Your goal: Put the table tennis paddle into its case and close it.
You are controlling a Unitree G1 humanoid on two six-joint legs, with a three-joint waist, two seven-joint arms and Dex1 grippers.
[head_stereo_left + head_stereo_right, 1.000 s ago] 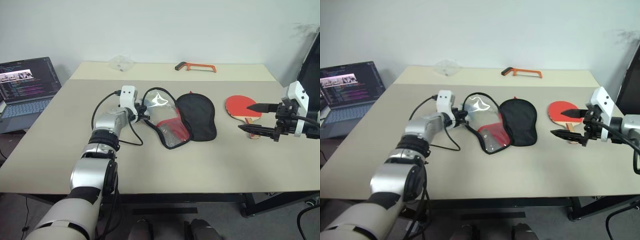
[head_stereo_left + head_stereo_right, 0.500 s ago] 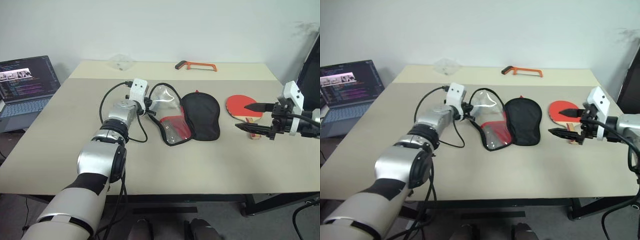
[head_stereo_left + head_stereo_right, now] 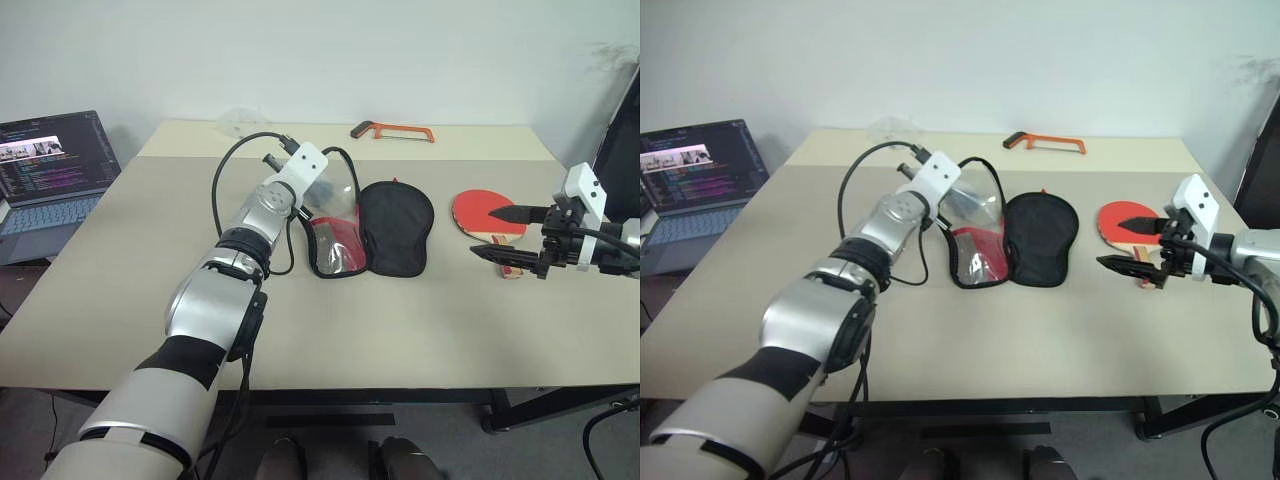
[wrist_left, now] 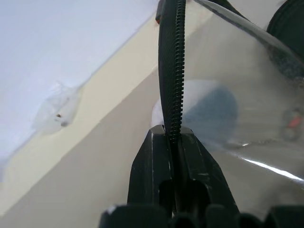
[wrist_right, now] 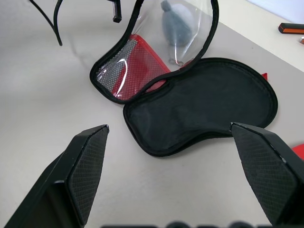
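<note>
At centre frame, the left claw (image 4: 173, 142) is clamped on the black zipper edge of the case (image 3: 370, 230), lifting its clear plastic flap off the beige surface (image 3: 400, 330) while the black fabric half lies flat beside it. At the right edge, the right claw (image 3: 508, 238) hangs spread wide and empty, well above the surface. The table tennis paddle (image 3: 478, 212) rests red face up directly behind that claw. An orange hacksaw (image 3: 392, 132) lies at the far edge; a laptop (image 3: 50, 170) sits at far left.
</note>
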